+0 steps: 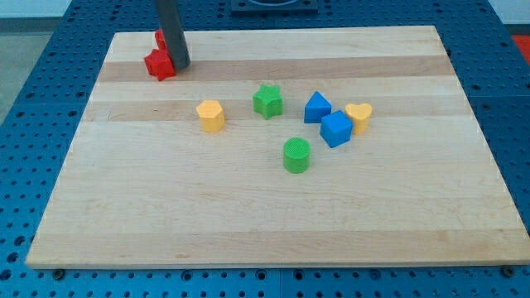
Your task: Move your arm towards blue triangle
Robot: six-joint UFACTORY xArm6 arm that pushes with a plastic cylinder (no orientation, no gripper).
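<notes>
The blue triangle (316,108) lies right of the board's middle, touching a blue cube (335,128) below and to its right. My tip (180,64) is the lower end of a dark rod near the view's top left. It stands far left of the blue triangle, right against a red block (159,64). A second red block (160,38) shows partly behind the rod.
A green star (267,100) lies left of the blue triangle. A yellow block (210,115) sits further left. A green cylinder (296,155) lies below the middle. A yellow heart (359,115) touches the blue cube. The wooden board (265,223) rests on a blue perforated table.
</notes>
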